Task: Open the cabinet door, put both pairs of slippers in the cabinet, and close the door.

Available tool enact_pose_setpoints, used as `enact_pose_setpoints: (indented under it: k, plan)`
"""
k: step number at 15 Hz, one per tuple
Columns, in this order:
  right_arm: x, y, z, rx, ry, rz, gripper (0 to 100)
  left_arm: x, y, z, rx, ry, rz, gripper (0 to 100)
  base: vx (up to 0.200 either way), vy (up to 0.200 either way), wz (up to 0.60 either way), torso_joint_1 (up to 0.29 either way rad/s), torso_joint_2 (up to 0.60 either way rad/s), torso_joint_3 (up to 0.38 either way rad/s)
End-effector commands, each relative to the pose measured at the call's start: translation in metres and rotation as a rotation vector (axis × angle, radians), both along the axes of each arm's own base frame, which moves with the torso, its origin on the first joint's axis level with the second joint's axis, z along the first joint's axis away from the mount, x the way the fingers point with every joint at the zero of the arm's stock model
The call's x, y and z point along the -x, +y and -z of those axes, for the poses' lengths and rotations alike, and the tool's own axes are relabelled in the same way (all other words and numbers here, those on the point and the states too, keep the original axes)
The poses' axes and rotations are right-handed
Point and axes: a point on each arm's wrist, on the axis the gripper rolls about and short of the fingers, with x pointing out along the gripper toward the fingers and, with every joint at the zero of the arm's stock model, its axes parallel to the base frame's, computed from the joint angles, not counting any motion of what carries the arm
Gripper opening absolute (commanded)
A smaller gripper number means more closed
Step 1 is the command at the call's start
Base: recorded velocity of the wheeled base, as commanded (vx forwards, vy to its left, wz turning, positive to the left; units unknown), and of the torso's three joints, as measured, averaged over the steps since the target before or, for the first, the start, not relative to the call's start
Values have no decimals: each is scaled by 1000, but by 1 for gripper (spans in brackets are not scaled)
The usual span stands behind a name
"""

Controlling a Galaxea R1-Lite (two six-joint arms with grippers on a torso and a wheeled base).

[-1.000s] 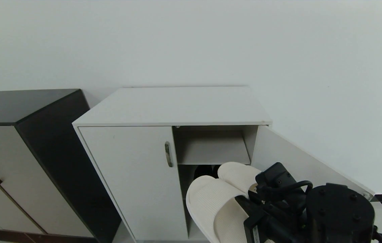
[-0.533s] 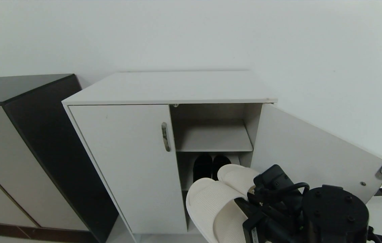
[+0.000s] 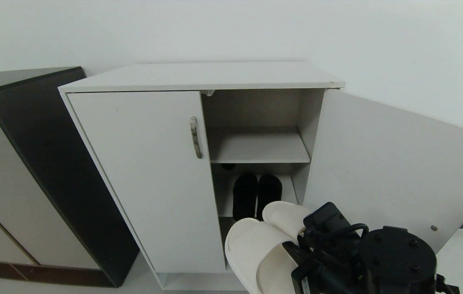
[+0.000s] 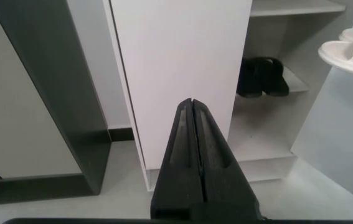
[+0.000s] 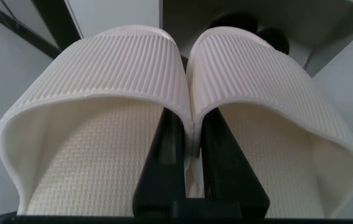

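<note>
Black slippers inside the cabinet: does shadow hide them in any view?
Head view: the black slippers lie in the shaded lower compartment of the cabinet, outline clear nonetheless. Left wrist view: they are evenly lit, plainly visible. Right wrist view: the white slippers cover most of them; only dark tops show.

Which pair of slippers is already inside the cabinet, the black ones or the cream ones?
The black pair: it lies on a shelf inside the open cabinet, while the cream pair is outside, clamped in the right gripper.
</note>
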Motion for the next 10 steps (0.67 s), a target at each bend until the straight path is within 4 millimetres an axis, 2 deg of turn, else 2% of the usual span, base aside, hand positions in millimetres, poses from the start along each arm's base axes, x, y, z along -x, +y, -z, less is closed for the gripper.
enact_pose_setpoints:
  k: [1, 4, 8, 10]
  plan:
    - [-2, 3, 5, 16, 9, 1, 0, 0, 0, 0, -1, 0, 1, 0, 0, 0, 0, -36, 447, 393]
    - [-3, 3, 4, -1, -5, 8, 0, 0, 0, 0, 15, 1, -2, 0, 0, 0, 0, -23, 341, 328]
    - [-4, 3, 4, 4, -7, 10, 0, 0, 0, 0, 19, 1, -7, 0, 0, 0, 0, -1, 49, 39]
    - [-10, 13, 6, 7, -19, 39, 0, 0, 0, 0, 19, 1, -7, 0, 0, 0, 0, 0, 0, 0]
